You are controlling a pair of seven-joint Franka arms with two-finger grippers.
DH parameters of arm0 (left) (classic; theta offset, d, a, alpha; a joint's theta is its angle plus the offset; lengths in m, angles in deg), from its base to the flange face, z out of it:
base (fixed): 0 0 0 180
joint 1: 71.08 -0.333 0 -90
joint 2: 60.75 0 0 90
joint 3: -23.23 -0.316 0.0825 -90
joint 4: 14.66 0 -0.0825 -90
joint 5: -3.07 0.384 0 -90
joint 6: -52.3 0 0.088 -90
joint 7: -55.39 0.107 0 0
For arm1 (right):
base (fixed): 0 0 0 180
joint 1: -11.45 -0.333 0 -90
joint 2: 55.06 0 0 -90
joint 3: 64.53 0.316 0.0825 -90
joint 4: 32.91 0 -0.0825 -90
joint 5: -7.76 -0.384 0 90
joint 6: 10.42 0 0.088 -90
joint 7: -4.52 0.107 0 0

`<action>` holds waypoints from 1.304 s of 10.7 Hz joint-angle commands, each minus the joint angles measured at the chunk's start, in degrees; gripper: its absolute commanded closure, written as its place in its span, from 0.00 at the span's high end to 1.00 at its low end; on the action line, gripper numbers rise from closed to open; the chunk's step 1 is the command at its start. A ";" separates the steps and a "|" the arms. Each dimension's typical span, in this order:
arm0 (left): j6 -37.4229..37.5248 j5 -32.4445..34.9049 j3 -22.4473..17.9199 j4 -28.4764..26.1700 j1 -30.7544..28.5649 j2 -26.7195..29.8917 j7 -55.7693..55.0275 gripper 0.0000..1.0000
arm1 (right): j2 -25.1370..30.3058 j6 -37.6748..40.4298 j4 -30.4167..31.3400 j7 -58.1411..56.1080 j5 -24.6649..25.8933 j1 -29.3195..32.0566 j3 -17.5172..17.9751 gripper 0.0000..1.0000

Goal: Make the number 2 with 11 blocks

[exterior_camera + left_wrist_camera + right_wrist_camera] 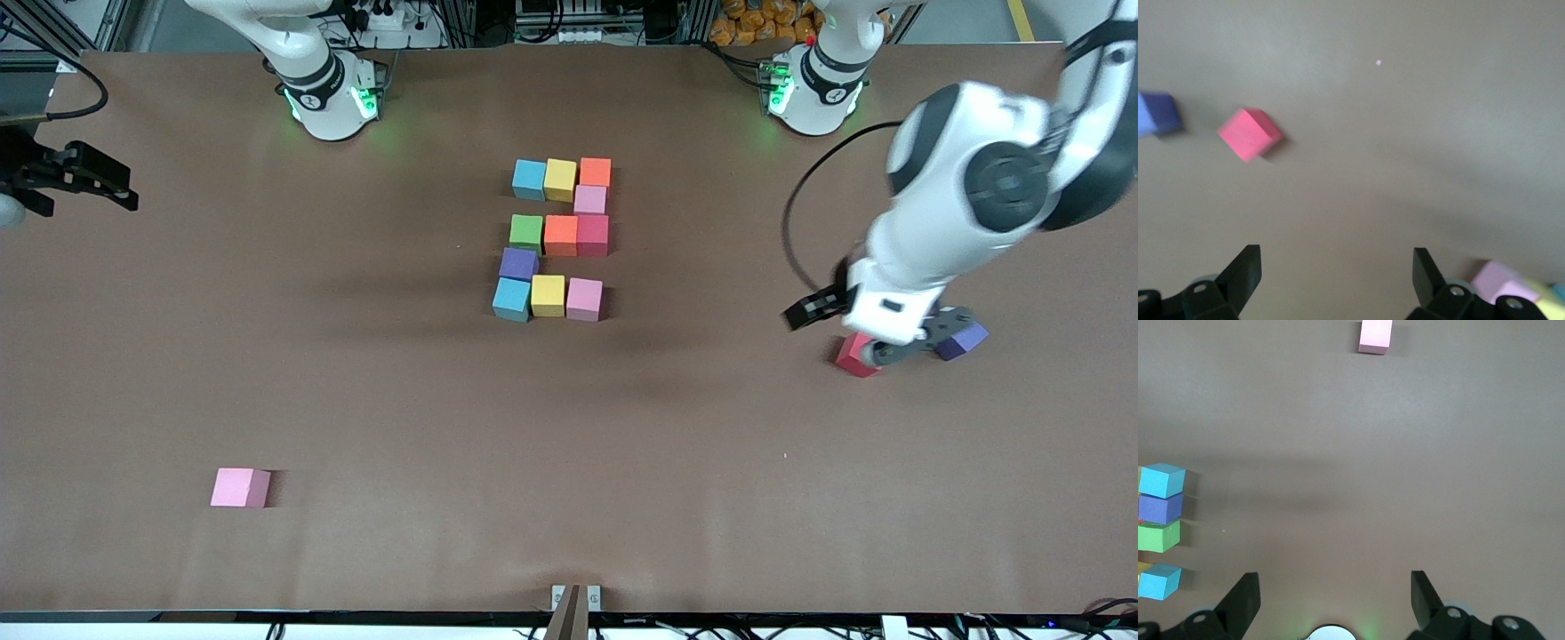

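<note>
Front: blocks (pixel 556 240) form 2 mid-table; my left gripper (pixel 898 342) over spare red block (pixel 855 355) beside purple one (pixel 962 340).

Left wrist: fingers (pixel 1245 273) spread, empty.

Right wrist: right gripper (pixel 1331 600) agape, waiting.

Foam: light, soft; pinch flat sides.

The right gripper (pixel 1331 590) has its two black fingers (pixel 1245 600) spread wide at the bottom of the frame, nothing between them but bare brown table (pixel 1371 473). Along the left edge there's a column of blocks: blue block (pixel 1162 480), purple block (pixel 1161 509), green block (pixel 1159 537), then another blue one (pixel 1159 581). A lone pink block (pixel 1375 336) sits at the top edge, well apart from the rest.
</note>
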 commanded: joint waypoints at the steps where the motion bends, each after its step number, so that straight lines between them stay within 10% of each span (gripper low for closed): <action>1: 4.33 0.84 -4.83 -1.08 -0.51 6.44 16.69 1.00 | -0.54 0.64 -1.36 0.25 0.48 0.07 0.14 1.00; 5: 17.08 0.75 -7.14 8.93 0.10 7.43 26.88 1.00 | -0.54 0.73 -1.36 0.25 0.48 -0.02 0.14 1.00; 14: 12.62 -6.72 -13.55 7.63 5.72 11.74 28.99 1.00 | -0.63 0.73 -1.36 0.25 0.48 -0.02 0.14 1.00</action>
